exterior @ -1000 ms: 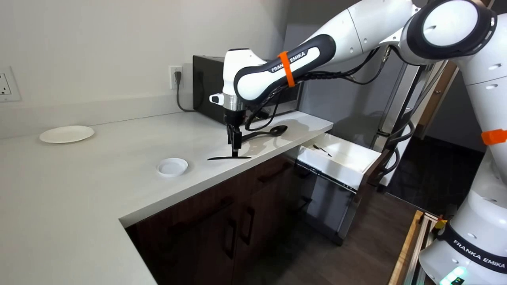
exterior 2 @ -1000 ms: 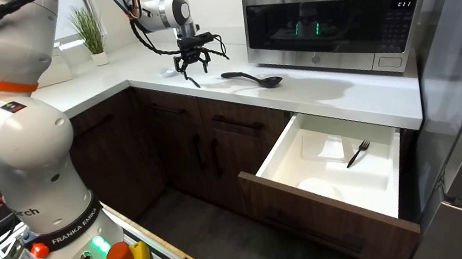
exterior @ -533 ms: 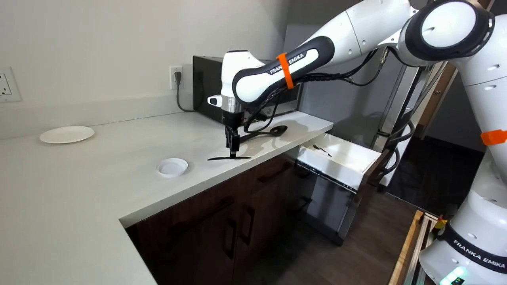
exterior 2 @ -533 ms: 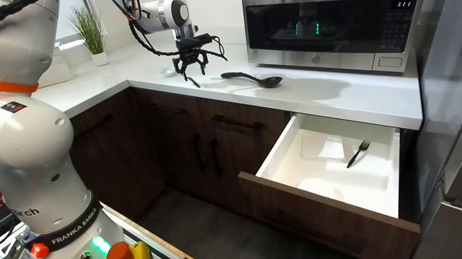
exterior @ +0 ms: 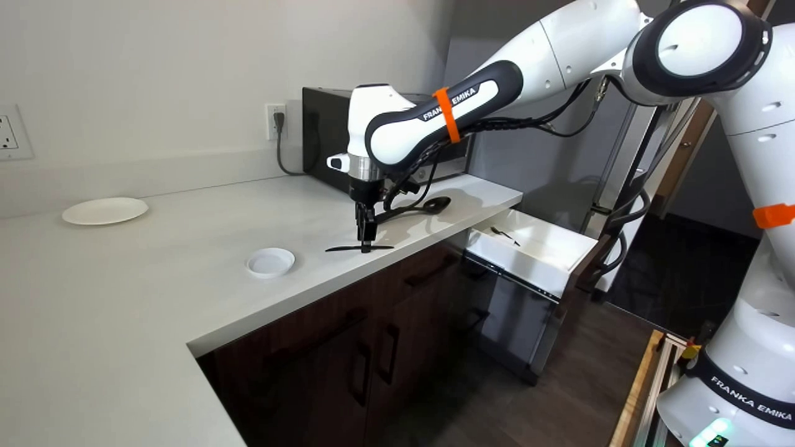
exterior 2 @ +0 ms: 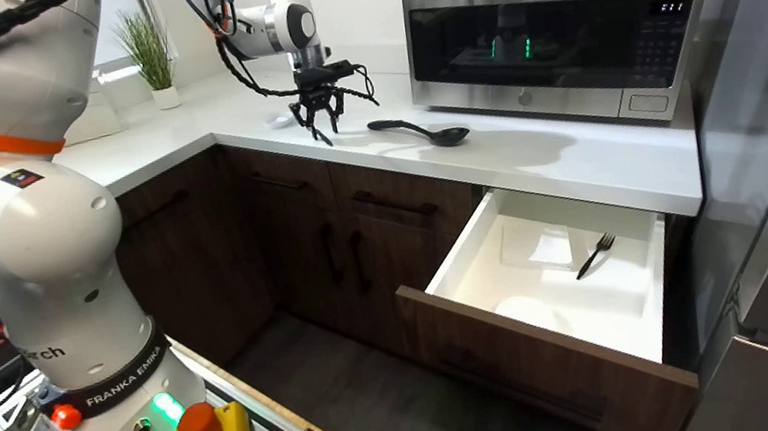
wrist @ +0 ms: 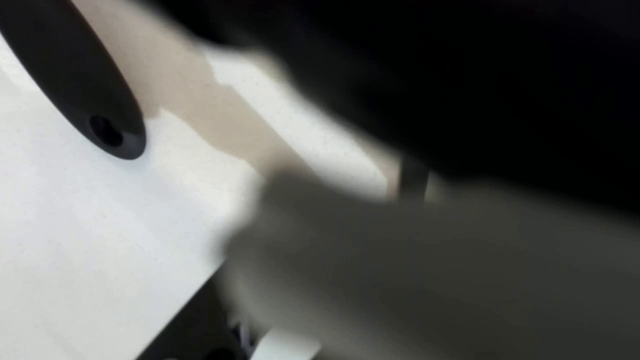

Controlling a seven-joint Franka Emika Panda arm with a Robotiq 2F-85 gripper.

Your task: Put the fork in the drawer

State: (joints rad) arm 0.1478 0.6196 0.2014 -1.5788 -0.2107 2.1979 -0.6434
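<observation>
The black fork (exterior 2: 596, 255) lies in the open drawer (exterior 2: 607, 311), on its white floor toward the back; the fork (exterior: 504, 235) and drawer (exterior: 522, 266) show in both exterior views. A thin black knife-like utensil (exterior: 338, 249) lies on the counter near its front edge; it also shows in an exterior view (exterior 2: 324, 138). My gripper (exterior 2: 326, 133) points down over the middle of this utensil, fingertips apart on either side, low at the counter (exterior: 366, 248). In the wrist view a blurred grey finger (wrist: 400, 270) covers much of the picture, so the grip area is hidden.
A large black spoon (exterior 2: 421, 133) lies beside the gripper; its handle shows in the wrist view (wrist: 75, 75). A small white dish (exterior: 271, 262) and a white plate (exterior: 104, 211) sit on the counter. The microwave (exterior 2: 545, 56) stands behind. The fridge (exterior: 534, 136) is beside the drawer.
My gripper has moved down to the counter over the knife-like utensil, and its fingers have drawn closer together. The fork, drawer and spoon have not moved.
</observation>
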